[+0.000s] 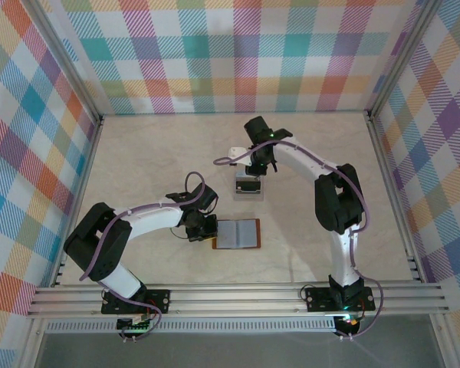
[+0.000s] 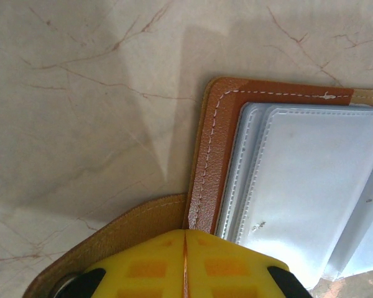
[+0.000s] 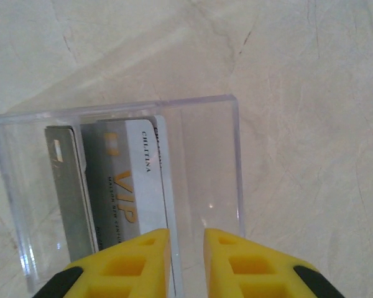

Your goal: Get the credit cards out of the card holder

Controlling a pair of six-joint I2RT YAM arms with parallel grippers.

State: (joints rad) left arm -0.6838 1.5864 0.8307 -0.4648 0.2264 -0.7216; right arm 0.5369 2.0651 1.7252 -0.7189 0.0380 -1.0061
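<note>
The card holder (image 1: 238, 234) lies open on the table, brown leather with pale clear sleeves (image 2: 311, 180) inside. My left gripper (image 1: 203, 228) sits at its left edge. In the left wrist view this gripper (image 2: 185, 239) is shut, its yellow fingers pressed together on the edge of the leather cover (image 2: 214, 143). Several credit cards lie in a clear plastic tray (image 3: 199, 102), among them a grey-white VIP card (image 3: 121, 180) and another grey card (image 3: 68, 186) partly under it. My right gripper (image 3: 186, 239) hovers over the tray (image 1: 248, 184) with a gap between its fingers, gripping nothing.
The table is pale marble, walled by checked panels at the back and both sides. A metal rail (image 1: 238, 295) with both arm bases runs along the near edge. The brown snap tab (image 2: 112, 242) of the holder sticks out to the left under my left fingers.
</note>
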